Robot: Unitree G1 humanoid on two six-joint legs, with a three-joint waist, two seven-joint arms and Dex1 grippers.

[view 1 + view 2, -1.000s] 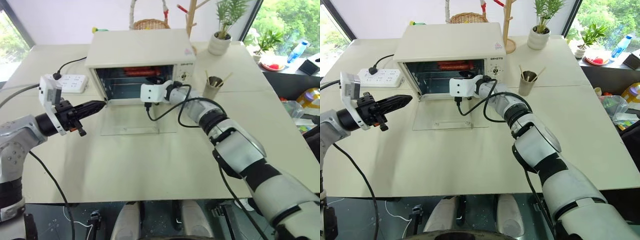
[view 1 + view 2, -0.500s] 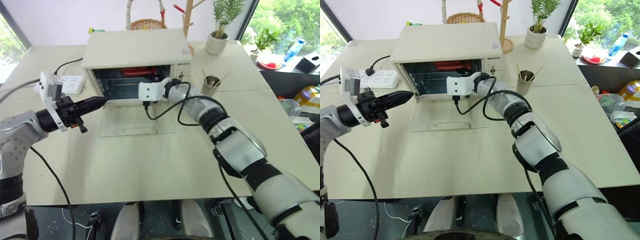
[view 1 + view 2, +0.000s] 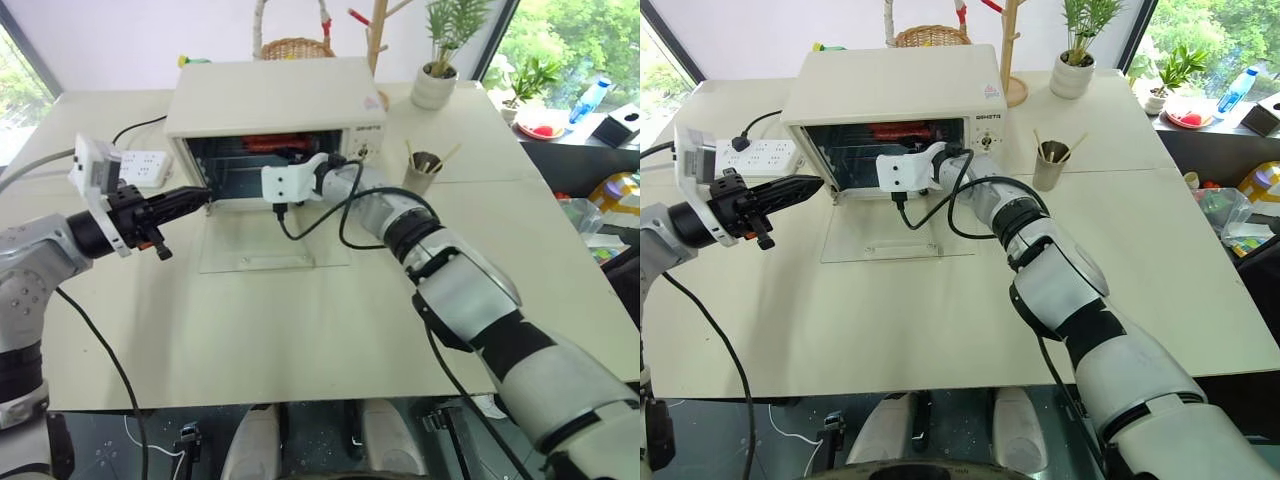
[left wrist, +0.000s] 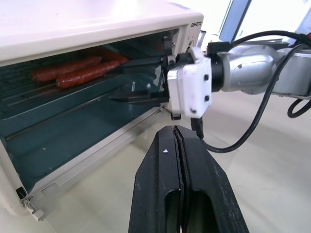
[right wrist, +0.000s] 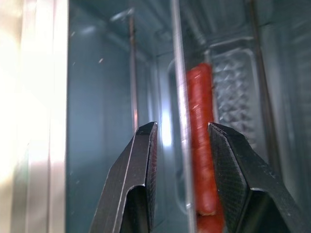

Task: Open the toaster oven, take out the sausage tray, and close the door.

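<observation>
My right gripper [image 5: 181, 141], fingers apart, straddles the sausage tray [image 5: 233, 92] edge inside the toaster oven [image 3: 275, 95]; my left gripper [image 4: 179, 145], at nine o'clock, is pressed together.

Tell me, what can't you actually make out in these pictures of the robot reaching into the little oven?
- Sausage tray: its full outline; the toaster oven roof hides it in the head views, and the wrist views catch part of it.
- Right gripper: whether the open fingers touch the tray edge; the right wrist view cannot settle it.
- Oven dials: too small to read.
- Door: glass lying flat, handle faint.
</observation>
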